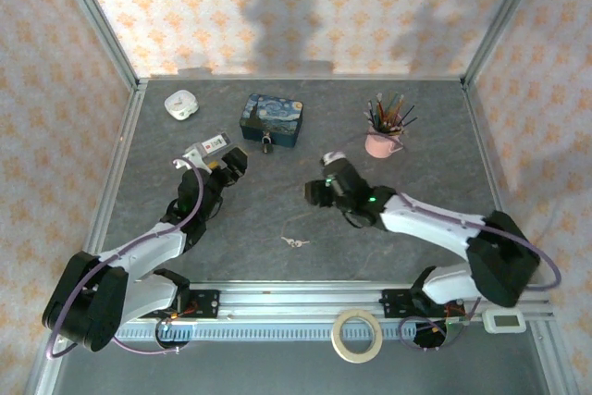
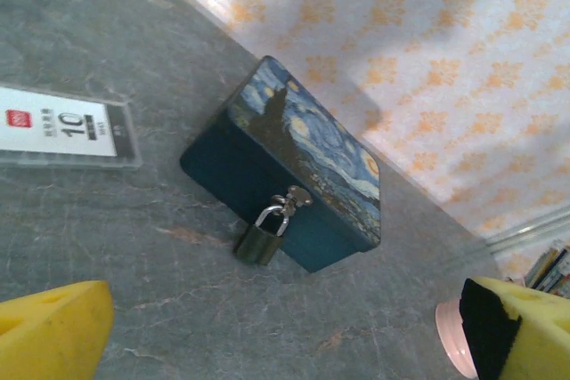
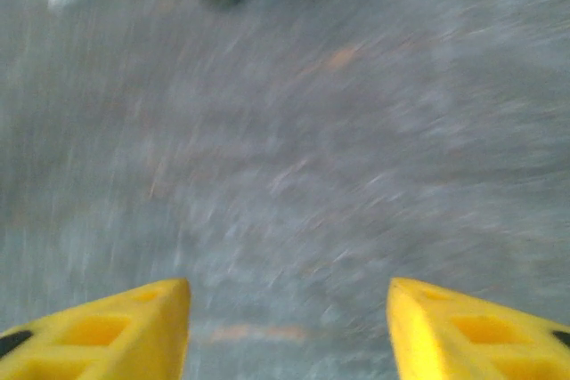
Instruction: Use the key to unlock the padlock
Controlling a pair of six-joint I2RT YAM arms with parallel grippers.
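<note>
The padlock [image 1: 267, 144] is small and dark with a silver shackle. It hangs on the hasp at the front of the blue starry tin [image 1: 272, 117] and rests on the table. In the left wrist view the padlock [image 2: 259, 239] lies ahead of my left gripper [image 2: 285, 344], which is open with nothing between its yellow fingers [image 2: 53, 331]. The left gripper [image 1: 228, 164] sits a short way to the padlock's left. The key [image 1: 294, 243] lies flat on the table near the front, apart from both grippers. My right gripper [image 1: 321, 180] hovers mid-table, and in the blurred right wrist view this gripper [image 3: 289, 327] holds nothing, its jaws apart.
A white tag with a red mark [image 1: 208, 148] lies by the left gripper. A pink cup of pencils [image 1: 382, 141] stands at the back right and a small white object [image 1: 180, 104] at the back left. A tape roll [image 1: 357, 335] sits beyond the front rail.
</note>
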